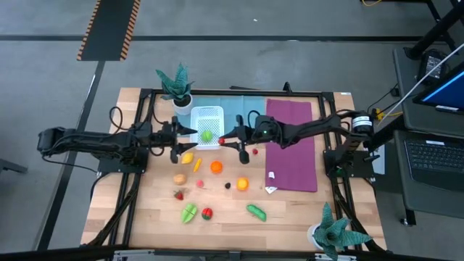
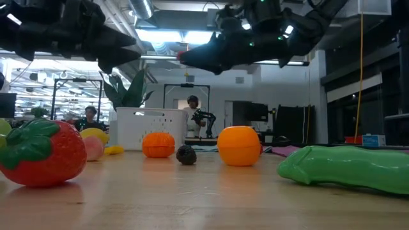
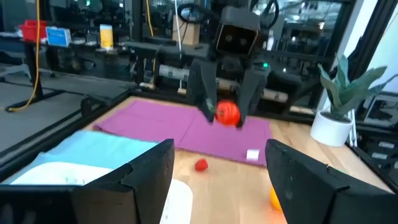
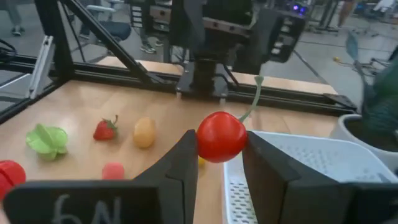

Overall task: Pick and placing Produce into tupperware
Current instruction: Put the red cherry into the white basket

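High view: the right gripper (image 1: 224, 140) sits just beside the right edge of the tupperware (image 1: 206, 115), which stands near the table's (image 1: 290, 217) far edge; its fingers are clenched on a red cherry (image 4: 221, 136) with a green stem, held above the table; a green piece (image 1: 206, 135) lies inside the tupperware; the left gripper (image 1: 183, 139) hovers at the container's left edge, fingers (image 3: 149, 171) released and empty; the remaining produce lies scattered across the table's middle and toward its near edge, including an orange (image 1: 242, 184), a strawberry (image 1: 178, 194) and a green cucumber (image 1: 256, 212); a purple cloth (image 1: 291, 145) covers the right part.
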`<state>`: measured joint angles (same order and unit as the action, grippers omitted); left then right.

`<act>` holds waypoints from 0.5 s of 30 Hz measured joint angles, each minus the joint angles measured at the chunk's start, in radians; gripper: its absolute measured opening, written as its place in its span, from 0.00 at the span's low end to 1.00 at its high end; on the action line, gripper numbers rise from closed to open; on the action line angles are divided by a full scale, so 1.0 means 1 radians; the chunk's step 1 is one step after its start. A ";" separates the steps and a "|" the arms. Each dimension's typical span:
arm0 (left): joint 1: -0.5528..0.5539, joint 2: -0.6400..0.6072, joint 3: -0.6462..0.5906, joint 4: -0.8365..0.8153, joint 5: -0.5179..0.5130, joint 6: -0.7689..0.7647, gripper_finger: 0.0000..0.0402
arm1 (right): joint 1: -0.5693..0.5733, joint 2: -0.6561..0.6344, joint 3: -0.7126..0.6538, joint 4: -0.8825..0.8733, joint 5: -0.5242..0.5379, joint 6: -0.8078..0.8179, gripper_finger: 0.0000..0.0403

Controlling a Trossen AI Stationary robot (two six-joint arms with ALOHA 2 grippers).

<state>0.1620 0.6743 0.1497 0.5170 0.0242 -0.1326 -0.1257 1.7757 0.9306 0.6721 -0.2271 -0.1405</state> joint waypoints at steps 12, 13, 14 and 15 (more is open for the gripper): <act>-0.029 0.267 0.000 0.319 0.000 -0.023 0.61 | 0.000 0.015 0.030 -0.023 -0.004 -0.003 0.27; -0.032 0.289 0.000 0.347 0.000 -0.023 0.61 | 0.000 0.015 0.030 -0.023 -0.004 -0.004 0.27; -0.035 0.312 0.000 0.374 0.000 -0.023 0.61 | 0.000 0.015 0.030 -0.023 -0.004 -0.004 0.27; -0.037 0.332 0.000 0.399 0.000 -0.027 0.61 | 0.000 0.015 0.030 -0.022 -0.004 -0.004 0.27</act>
<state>0.1250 1.0065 0.1497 0.9155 0.0242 -0.1592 -0.1257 1.7908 0.9604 0.6498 -0.2314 -0.1440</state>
